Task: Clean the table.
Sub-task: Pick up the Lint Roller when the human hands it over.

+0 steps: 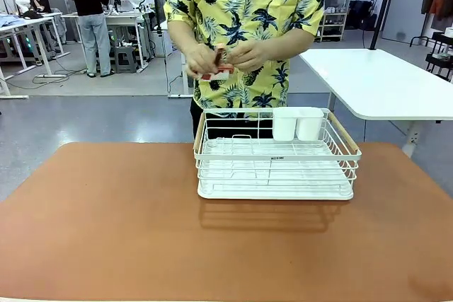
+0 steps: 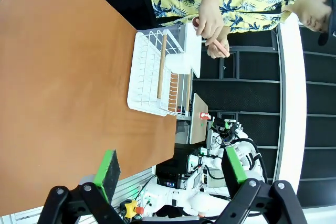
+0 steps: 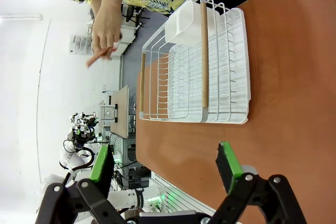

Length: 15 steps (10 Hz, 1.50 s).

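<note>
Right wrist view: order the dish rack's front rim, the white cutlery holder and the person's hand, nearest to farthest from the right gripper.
1. Dish rack's front rim: on the table, straight ahead.
2. White cutlery holder: at the rack's far end.
3. Person's hand: beyond the rack, raised.

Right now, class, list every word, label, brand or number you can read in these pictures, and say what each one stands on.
Small dark label on the front rim of the white wire dish rack: too small and blurred to read.
No other text can be read in any view.
</note>
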Tool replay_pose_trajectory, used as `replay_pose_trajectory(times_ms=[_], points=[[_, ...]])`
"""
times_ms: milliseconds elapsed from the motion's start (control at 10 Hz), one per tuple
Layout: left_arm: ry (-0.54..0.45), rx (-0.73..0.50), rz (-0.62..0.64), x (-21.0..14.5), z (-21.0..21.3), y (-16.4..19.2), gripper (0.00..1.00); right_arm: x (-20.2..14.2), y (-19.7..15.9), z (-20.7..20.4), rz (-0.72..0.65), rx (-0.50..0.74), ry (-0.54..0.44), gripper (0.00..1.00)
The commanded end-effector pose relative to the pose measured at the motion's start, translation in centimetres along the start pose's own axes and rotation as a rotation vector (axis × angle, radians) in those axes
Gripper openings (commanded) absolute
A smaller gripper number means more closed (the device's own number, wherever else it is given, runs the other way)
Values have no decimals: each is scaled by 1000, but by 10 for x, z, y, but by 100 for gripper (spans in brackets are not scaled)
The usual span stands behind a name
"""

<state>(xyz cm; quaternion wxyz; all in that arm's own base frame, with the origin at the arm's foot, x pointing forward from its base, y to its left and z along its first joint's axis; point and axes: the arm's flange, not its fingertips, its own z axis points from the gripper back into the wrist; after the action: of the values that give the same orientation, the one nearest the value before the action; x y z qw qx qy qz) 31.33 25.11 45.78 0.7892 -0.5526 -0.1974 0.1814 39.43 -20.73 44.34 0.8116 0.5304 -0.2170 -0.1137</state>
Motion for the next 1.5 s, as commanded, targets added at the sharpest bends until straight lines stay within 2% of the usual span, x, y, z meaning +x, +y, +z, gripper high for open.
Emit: replay_pose_trajectory(times_ms=[0,1400], points=[[1,-20,-11,-1,3,0,100,1,1,0,10,15,-3,100],[1,-20,-11,-1,3,0,100,1,1,0,10,15,-3,100]])
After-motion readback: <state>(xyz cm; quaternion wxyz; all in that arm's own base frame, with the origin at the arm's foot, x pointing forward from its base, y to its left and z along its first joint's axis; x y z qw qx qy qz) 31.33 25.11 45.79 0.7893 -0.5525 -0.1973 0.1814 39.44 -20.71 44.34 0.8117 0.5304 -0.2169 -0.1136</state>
